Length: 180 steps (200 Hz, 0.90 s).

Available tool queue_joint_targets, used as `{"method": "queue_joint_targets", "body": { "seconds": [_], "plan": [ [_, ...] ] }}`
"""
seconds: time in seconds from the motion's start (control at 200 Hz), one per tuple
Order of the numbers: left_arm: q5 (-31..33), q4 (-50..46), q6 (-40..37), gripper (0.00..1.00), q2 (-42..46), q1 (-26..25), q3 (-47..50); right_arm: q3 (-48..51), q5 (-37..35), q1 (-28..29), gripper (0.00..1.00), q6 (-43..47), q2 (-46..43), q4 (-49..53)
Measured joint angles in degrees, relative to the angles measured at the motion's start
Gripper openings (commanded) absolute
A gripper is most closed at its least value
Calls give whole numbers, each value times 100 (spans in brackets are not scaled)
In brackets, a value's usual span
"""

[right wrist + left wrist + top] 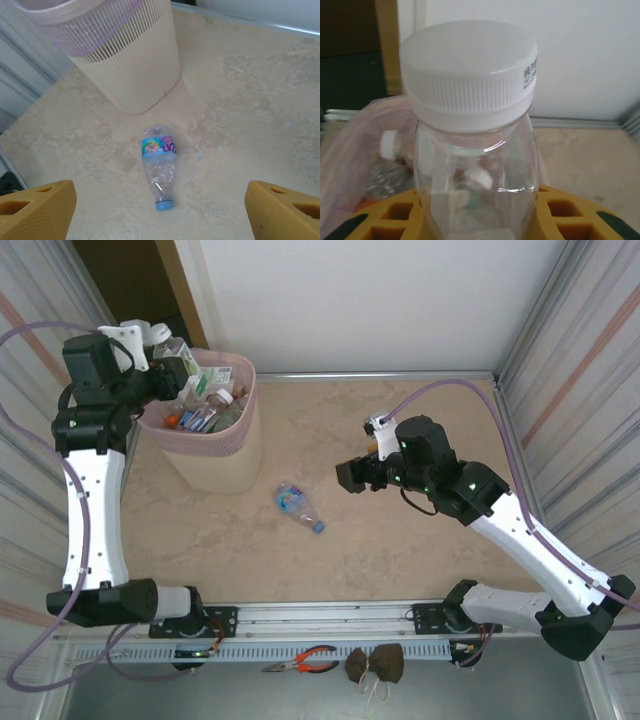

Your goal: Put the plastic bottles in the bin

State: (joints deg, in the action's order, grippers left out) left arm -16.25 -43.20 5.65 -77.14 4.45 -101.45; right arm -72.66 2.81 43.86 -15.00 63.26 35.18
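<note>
White-capped bottle (470, 100) clamped in left claw (477, 220) over bottle-filled bin (215, 455) — right claw (352, 476) spread wide.

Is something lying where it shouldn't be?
Yes. One blue-capped bottle lies on its side on the table, near the bin but not inside with the other bottles. It looks a bit crumpled. The left tool holds a white-capped bottle above the bin.

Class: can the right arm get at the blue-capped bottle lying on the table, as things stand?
Probably yes. The bottle lies alone on bare table, apart from the bin, and the right tool hangs open near it with nothing between.
</note>
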Motion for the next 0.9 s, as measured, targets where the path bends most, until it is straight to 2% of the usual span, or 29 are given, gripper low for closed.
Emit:
{"method": "queue_joint_targets", "body": {
  "seconds": [0.296,0.521,0.606,0.756,0.902],
  "plan": [
    [1513,-507,-1519,31,-612,-83,7,0,-2,0,86,0,66,0],
    [2723,-470,-2546,32,-737,-649,186,0,-2,0,86,0,133,2],
    [3123,-455,-2859,35,-887,-844,229,0,-2,0,86,0,133,0],
    [3541,-455,-3165,36,-1132,-922,490,0,-2,0,86,0,133,2],
    [3652,-431,-3283,39,-1235,-927,767,0,-2,0,86,0,133,4]
  ]
}}
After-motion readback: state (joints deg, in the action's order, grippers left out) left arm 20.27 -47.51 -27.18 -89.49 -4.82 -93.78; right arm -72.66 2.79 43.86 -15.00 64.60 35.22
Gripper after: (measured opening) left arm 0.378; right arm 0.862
